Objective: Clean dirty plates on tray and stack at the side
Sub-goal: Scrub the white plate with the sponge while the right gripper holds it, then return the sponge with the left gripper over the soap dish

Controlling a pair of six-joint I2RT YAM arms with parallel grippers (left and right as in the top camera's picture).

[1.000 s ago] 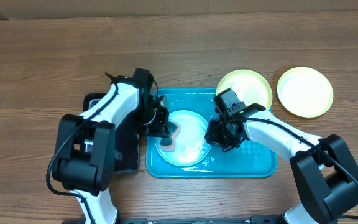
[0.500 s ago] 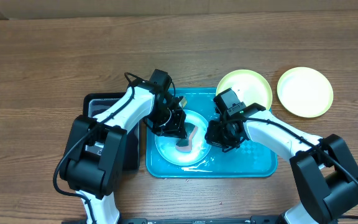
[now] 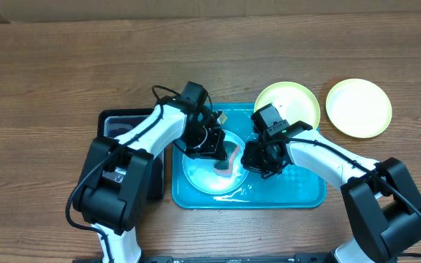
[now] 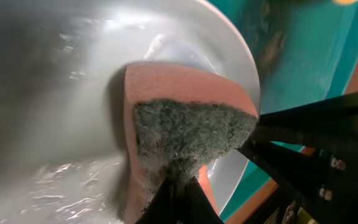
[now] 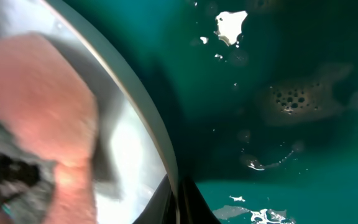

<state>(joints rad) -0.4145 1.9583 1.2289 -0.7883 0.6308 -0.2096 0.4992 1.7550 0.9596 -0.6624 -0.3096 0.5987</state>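
Left gripper (image 3: pixel 212 146) clamped on sponge (image 3: pixel 227 156), pressed on light blue plate (image 3: pixel 205 180) in turquoise tray (image 3: pixel 298 191). My right gripper (image 3: pixel 253 162) pinches its rim. Risk: wet rim slips, plate skids.

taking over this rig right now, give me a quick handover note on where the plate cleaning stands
Left gripper: shut on the sponge, which is pressed on the light blue plate.
Right gripper: shut on that plate's right rim, apparently steadying it.
Things: the light blue plate lies wet in the tray. One yellow-green plate overlaps the tray's far right corner. The other yellow-green plate sits apart on the table, further right.
Done: neither yellow-green plate shows smears from overhead.
Left: finish wiping the light blue plate, then stack all three at the side. Nothing is stacked yet.
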